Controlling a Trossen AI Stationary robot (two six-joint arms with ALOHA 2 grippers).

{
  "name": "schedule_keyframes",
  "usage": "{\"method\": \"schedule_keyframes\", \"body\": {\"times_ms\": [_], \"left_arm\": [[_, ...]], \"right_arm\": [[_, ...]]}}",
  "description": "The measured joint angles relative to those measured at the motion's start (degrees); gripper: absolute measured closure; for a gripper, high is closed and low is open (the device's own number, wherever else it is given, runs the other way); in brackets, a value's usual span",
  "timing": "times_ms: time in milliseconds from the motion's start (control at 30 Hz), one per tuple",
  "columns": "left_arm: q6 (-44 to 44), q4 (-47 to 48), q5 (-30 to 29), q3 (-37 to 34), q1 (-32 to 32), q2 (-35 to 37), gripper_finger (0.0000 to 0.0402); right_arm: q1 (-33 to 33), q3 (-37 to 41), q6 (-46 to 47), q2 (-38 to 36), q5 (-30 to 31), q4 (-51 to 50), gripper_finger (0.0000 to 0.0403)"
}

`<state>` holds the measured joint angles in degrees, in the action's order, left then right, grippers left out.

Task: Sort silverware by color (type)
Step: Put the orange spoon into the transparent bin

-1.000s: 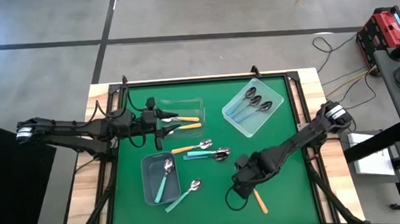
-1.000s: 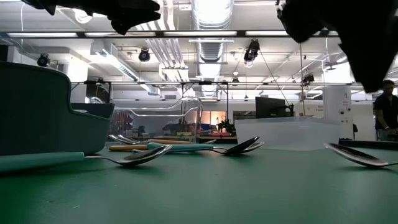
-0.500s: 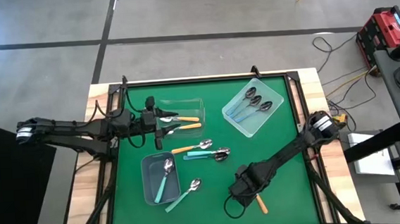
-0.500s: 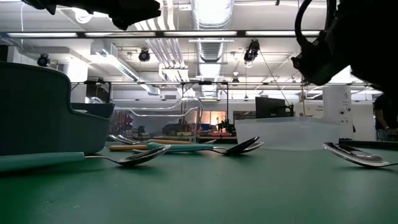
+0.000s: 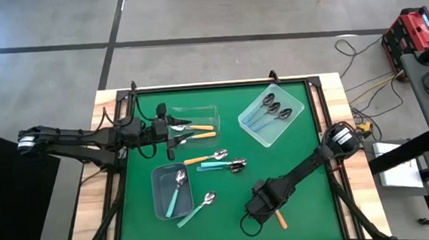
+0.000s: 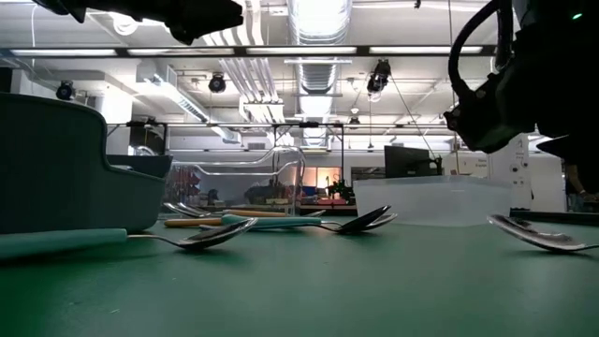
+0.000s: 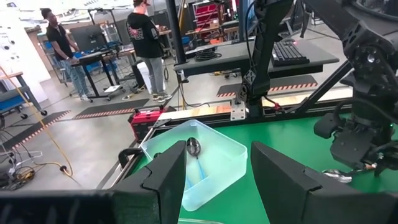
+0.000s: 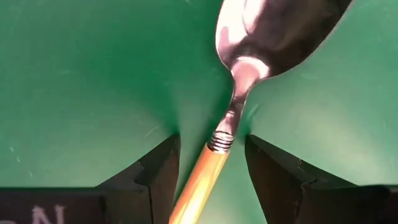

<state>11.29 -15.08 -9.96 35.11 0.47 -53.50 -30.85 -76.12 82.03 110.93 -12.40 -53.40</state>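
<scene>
The right gripper (image 8: 208, 165), part open, straddles an orange-handled spoon (image 8: 249, 74) lying on the green surface (image 5: 311, 196), hiding its bowl from above. Beyond that spoon, the left gripper (image 7: 217, 171) hangs parted and empty over the clear bin (image 5: 199, 110).

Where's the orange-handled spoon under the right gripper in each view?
High view: orange-handled spoon near the table's front edge, mostly covered by the right gripper.
Low view: lying at the right, only its metal bowl end showing.
Left wrist view: cannot make it out.
Right wrist view: centre, neck and handle between the open fingers.
Shared landmark: green mat.
</scene>
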Motion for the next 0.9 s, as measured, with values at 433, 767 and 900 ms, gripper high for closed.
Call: {"method": "schedule_keyframes", "body": {"times_ms": [433,767,900], "left_arm": [[-1.29,0.08,0.00,0.00,-0.02,-1.91,0.0239],[-1.51,0.08,0.00,0.00,-0.02,-2.68,0.0239],[-1.51,0.05,0.00,0.00,0.00,-2.67,0.0239]], "right_arm": [[-0.66,0.09,0.57,2.15,2.03,1.43,0.0329],[-0.86,-0.85,-0.72,1.60,3.36,0.41,0.0370],[-0.96,-2.71,-1.34,-0.03,3.69,-2.59,0.0370]]}}
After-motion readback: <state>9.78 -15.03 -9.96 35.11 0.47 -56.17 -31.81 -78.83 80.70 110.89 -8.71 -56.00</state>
